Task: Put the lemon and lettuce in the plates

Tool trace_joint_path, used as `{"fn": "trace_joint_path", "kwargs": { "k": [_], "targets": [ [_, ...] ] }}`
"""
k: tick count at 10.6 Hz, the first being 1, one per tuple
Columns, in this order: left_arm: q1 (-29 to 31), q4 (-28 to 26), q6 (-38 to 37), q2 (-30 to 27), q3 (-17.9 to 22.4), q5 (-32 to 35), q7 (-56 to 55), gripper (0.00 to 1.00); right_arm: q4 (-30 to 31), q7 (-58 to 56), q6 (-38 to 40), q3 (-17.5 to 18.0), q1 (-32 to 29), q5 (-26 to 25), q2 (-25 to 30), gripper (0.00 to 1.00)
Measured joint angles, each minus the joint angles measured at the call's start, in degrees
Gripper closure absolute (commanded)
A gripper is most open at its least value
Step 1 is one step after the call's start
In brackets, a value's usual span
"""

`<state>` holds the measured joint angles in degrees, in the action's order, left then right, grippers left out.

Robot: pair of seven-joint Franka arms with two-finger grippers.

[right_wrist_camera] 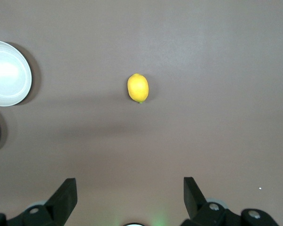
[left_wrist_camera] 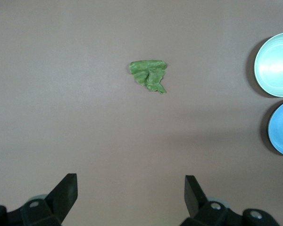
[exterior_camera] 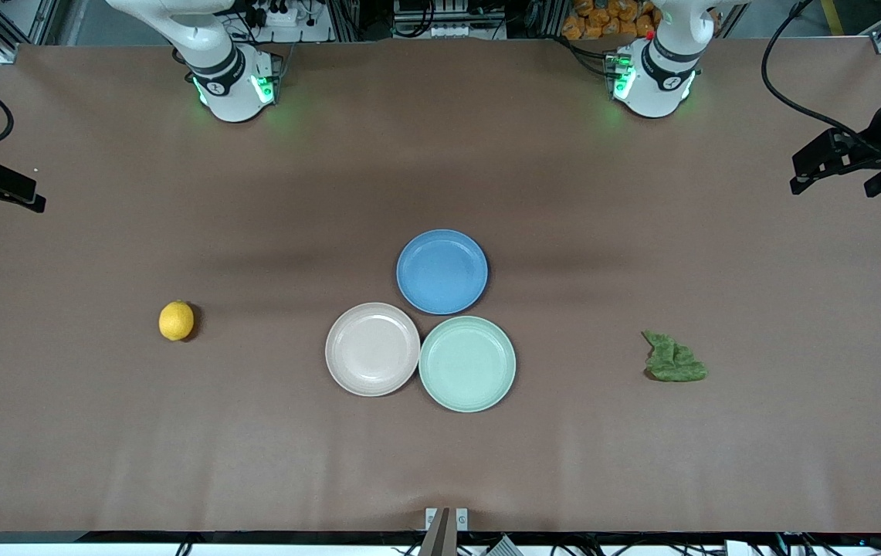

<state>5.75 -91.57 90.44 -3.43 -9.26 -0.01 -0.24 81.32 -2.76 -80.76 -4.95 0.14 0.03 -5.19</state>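
The yellow lemon [exterior_camera: 176, 320] lies on the table toward the right arm's end and also shows in the right wrist view [right_wrist_camera: 138, 87]. The green lettuce [exterior_camera: 673, 361] lies toward the left arm's end and shows in the left wrist view [left_wrist_camera: 148, 75]. The pink-beige plate [exterior_camera: 372, 349] and the mint green plate [exterior_camera: 467, 363] sit side by side mid-table, both empty. My right gripper [right_wrist_camera: 129, 183] is open and empty, high above the table's end near the lemon. My left gripper [left_wrist_camera: 130, 181] is open and empty, high above the table's end near the lettuce.
An empty blue plate [exterior_camera: 442, 271] touches the two other plates, farther from the front camera. The two arm bases [exterior_camera: 235, 85] stand along the table's edge farthest from the front camera. The brown table [exterior_camera: 440, 463] spreads wide around the objects.
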Motion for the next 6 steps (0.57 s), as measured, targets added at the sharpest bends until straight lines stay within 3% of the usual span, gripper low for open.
{"fn": "trace_joint_path", "kwargs": {
  "k": [6],
  "targets": [
    [0.1, -0.1, -0.3, 1.3, 0.0, 0.0, 0.0, 0.00, 0.0, 0.0, 0.0, 0.0, 0.1, 0.0, 0.0, 0.00]
  ]
}}
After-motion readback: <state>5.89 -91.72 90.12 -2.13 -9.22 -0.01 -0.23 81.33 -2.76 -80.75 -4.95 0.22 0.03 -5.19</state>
